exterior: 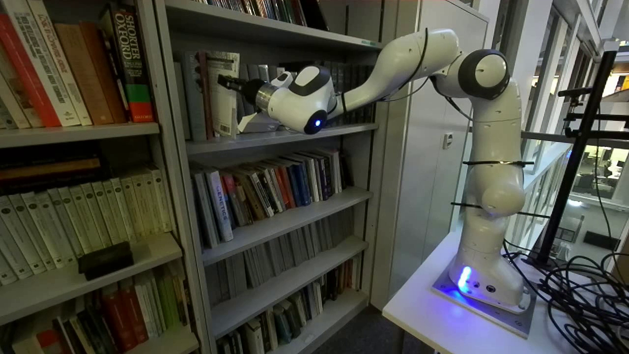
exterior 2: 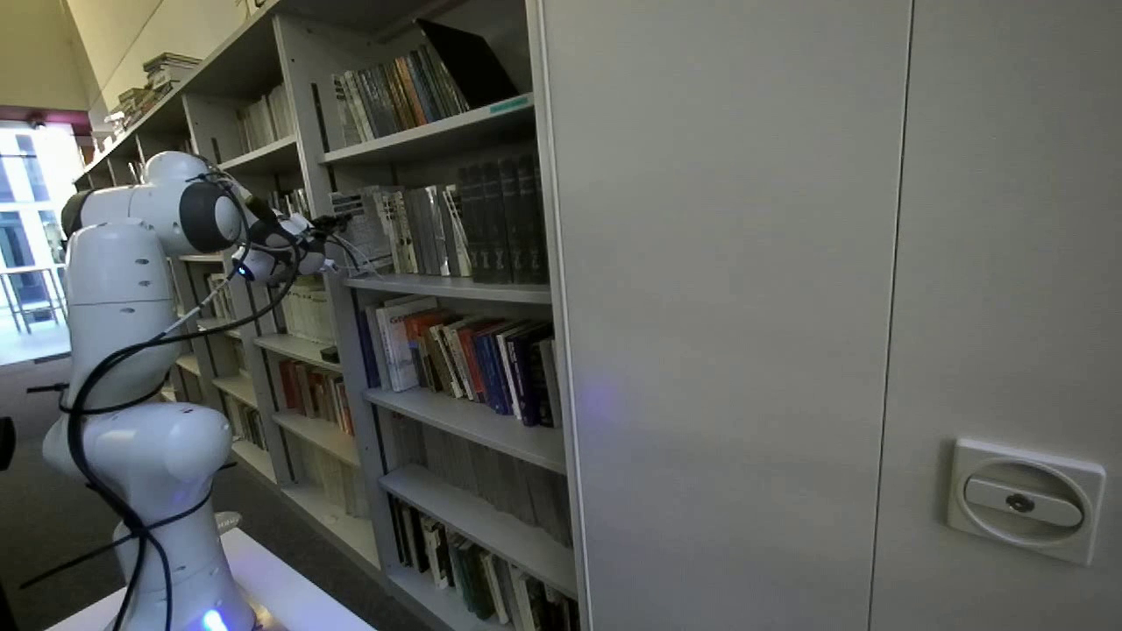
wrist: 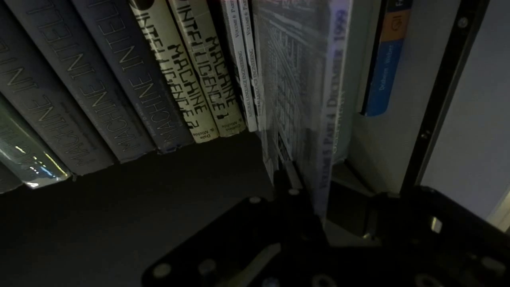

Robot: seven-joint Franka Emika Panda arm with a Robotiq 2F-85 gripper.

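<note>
Your tool (wrist: 312,191) is pinching the journal (wrist: 306,95), a finger to either cover, near the spine and, with the wrist view seemingly upside down, toward its top end. So the journal lies directly between the fingertips: upright, long axis crossing the tool's reach, spine facing the tool and standing out past its neighbours. Outward from one cover you have two thin volumes (wrist: 240,63), then pale books (wrist: 208,71); off the other, a grey-green book (wrist: 343,127), contact unclear, then a blue book (wrist: 384,75) by the side wall (wrist: 384,151), all above the shelf (exterior: 295,136).
</note>
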